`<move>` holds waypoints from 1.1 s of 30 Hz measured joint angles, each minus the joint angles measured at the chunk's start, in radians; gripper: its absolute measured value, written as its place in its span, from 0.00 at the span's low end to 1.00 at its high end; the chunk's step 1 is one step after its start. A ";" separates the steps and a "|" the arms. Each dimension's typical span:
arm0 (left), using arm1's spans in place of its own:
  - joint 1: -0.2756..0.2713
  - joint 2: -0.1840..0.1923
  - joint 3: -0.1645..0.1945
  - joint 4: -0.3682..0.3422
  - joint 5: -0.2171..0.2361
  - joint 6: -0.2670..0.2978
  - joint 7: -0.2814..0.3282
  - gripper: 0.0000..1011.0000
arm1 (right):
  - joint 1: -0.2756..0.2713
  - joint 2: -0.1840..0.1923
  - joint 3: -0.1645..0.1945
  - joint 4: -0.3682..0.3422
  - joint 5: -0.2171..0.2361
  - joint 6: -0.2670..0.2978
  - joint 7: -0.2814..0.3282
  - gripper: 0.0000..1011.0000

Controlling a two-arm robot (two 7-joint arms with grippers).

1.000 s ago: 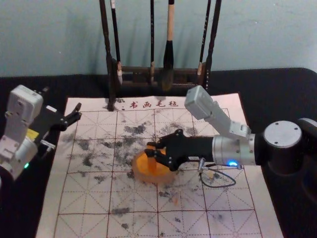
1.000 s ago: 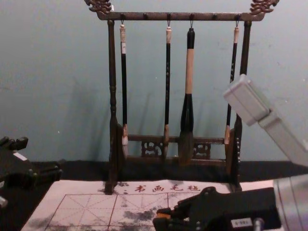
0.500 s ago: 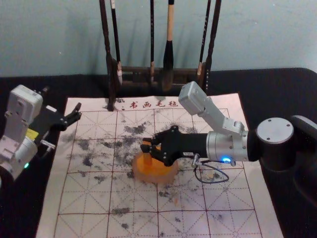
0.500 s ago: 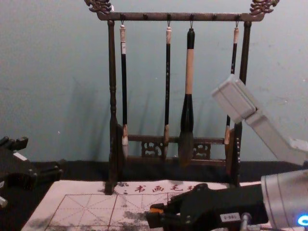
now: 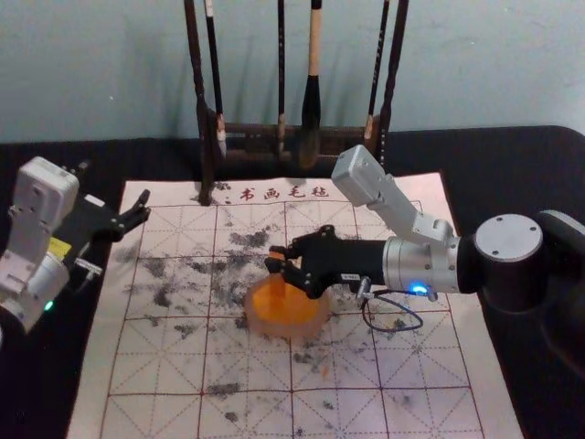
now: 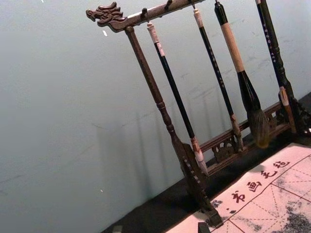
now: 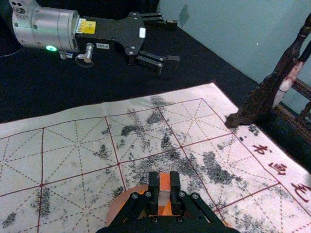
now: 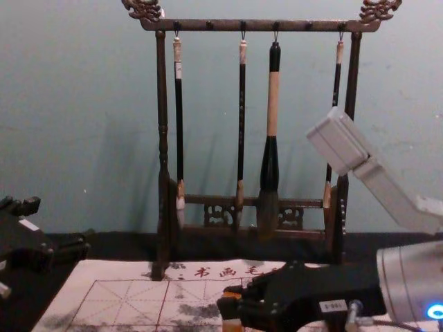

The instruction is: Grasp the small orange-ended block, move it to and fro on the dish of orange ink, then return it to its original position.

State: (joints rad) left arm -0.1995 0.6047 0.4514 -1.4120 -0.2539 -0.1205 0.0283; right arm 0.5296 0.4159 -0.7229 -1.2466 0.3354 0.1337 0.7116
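Note:
My right gripper reaches in from the right over the dish of orange ink and is shut on the orange-ended block. The block points down, its lower part over the dish's far left part; whether it touches the ink I cannot tell. In the right wrist view the block stands between the fingertips of the right gripper, partly covering the dish. At the left edge of the mat, my left gripper is parked with its fingers apart, also seen in the right wrist view.
A dark wooden rack with several hanging brushes stands behind the mat. The ink-stained, gridded mat lies on a black-covered table, under the dish. A loose cable hangs from the right arm.
My right gripper has shifted left with the block over the dish, then slightly back to the right and away from the robot. The left arm has stayed still.

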 joint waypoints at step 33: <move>0.000 0.000 0.000 0.000 0.000 0.000 0.000 0.99 | -0.027 0.034 0.036 -0.037 -0.011 0.009 -0.013 0.13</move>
State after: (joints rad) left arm -0.1995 0.6047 0.4514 -1.4120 -0.2539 -0.1206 0.0283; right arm 0.5028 0.4497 -0.6866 -1.2835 0.3245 0.1431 0.6988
